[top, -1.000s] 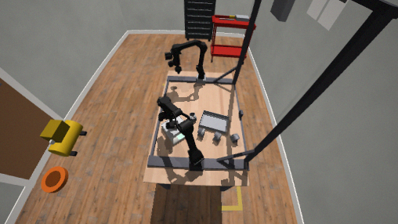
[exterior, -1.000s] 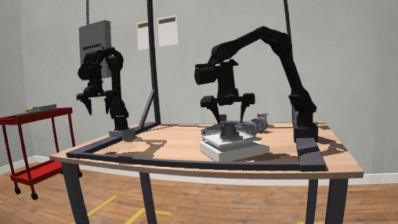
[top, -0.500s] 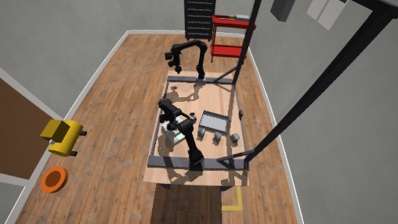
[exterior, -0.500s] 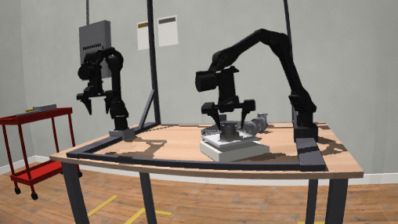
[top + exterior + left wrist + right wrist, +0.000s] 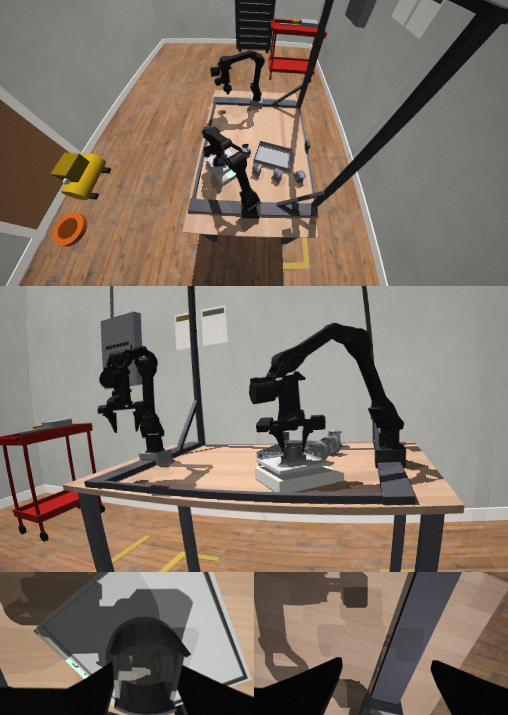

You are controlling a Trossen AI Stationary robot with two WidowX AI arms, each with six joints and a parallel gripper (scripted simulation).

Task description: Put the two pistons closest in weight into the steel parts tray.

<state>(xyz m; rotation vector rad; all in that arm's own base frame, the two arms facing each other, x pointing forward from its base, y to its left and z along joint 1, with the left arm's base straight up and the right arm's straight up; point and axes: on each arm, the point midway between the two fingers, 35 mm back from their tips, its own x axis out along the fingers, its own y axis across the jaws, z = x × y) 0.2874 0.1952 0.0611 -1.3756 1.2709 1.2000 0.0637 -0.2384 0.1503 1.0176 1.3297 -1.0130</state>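
A dark piston (image 5: 295, 452) (image 5: 143, 652) stands upright on the white scale (image 5: 300, 480) (image 5: 217, 640). My left gripper (image 5: 294, 448) (image 5: 144, 667) is shut on this piston, one finger against each side, with the piston still over the scale plate. The scale display (image 5: 75, 667) is mostly cut off by the finger and cannot be read. The steel parts tray (image 5: 272, 156) shows no piston in it. Three grey pistons (image 5: 256, 169) (image 5: 276, 174) (image 5: 300, 176) stand along its near side, and another piston (image 5: 246, 149) stands just left of it. My right gripper (image 5: 126, 430) (image 5: 387, 663) is open and empty, high above the table's far end.
A dark frame rail (image 5: 417, 636) runs around the table top (image 5: 240, 227), with upright posts (image 5: 345, 165) at the tray side. A red cart (image 5: 292, 65) (image 5: 47, 503) stands beyond the right arm's end.
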